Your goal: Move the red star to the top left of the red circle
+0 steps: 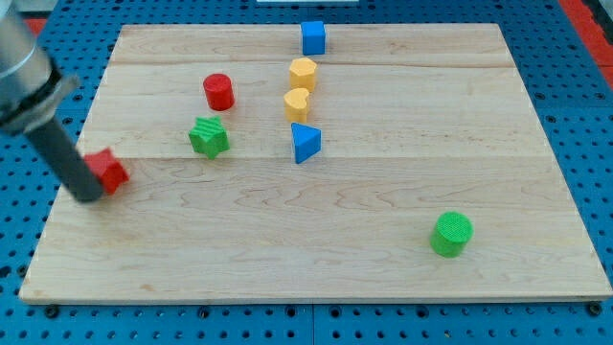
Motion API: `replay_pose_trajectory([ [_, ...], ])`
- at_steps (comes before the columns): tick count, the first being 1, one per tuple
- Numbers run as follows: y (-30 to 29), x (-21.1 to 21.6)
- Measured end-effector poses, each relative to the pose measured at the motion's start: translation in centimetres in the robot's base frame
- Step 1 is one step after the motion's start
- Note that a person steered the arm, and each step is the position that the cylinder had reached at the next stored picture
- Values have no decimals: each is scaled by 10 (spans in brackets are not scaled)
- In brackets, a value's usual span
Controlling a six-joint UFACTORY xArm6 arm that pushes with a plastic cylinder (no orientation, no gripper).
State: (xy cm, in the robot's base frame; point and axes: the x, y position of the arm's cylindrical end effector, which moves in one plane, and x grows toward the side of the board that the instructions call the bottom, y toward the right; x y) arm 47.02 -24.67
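The red star (pixel 109 170) lies near the board's left edge, partly hidden by my rod. My tip (pixel 87 195) rests on the board at the star's lower left, touching it. The red circle (pixel 218 91) stands up and to the right of the star, near the view's top. The green star (pixel 209 137) sits between them, just below the red circle.
A blue cube (pixel 313 37) is at the top middle. A yellow hexagon (pixel 303 73) and a yellow heart (pixel 297 103) stand below it, then a blue triangle (pixel 306 142). A green circle (pixel 451 234) is at the lower right. The wooden board (pixel 316 259) ends close to the star's left.
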Motion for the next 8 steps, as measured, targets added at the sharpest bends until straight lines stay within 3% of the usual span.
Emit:
replay_pose_trajectory([
  [2,5,-110],
  [4,24,-51],
  [6,34,-152],
  [8,37,-186],
])
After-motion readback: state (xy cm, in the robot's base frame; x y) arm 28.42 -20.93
